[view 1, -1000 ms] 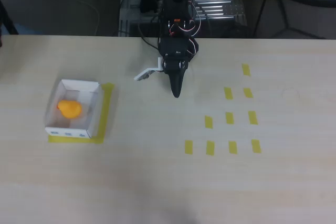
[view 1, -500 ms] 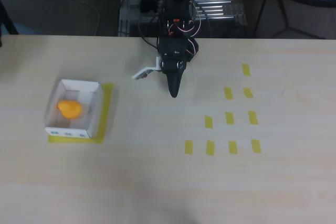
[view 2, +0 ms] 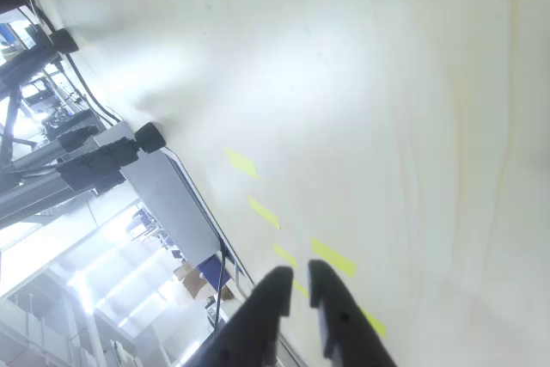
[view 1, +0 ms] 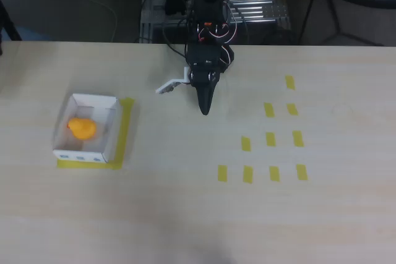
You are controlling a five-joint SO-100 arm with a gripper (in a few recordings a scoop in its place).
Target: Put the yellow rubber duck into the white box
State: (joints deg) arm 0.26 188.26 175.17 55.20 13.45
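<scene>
The yellow rubber duck (view 1: 81, 128) sits inside the white box (view 1: 112, 129), a little toward the box's left side in the overhead view, resting on the box floor. The white box lies at the left of the bench (view 1: 185, 214), with small blue marks along its near outer wall, and it rests on a patch of yellow tape (view 1: 126, 129) that shows along its right and lower edges.

The black arm (view 1: 208, 29) reaches in from the far edge of the bench, near the middle, and points toward the viewer's side. Its end effector (view 1: 205, 108) hangs over bare bench well to the right of the box, holding nothing. From above its two fingers come together into one dark point; in the wrist view the end effector (view 2: 294, 284) shows the tips (view 2: 275, 285) nearly together with only a thin slit of light between them, so it is narrow, all but closed. A small white part (view 1: 171, 85) sticks out from the arm's left side in the overhead view.

To the right of the arm, short yellow tape strips (view 1: 271, 139) lie in stepped rows on the pale wood surface, well apart from the box. A few of these strips (view 2: 333, 257) also appear in the wrist view beyond the fingertips. Behind the bench there is a metal rack (view 1: 253, 1) and tangled cables (view 1: 176, 4).
</scene>
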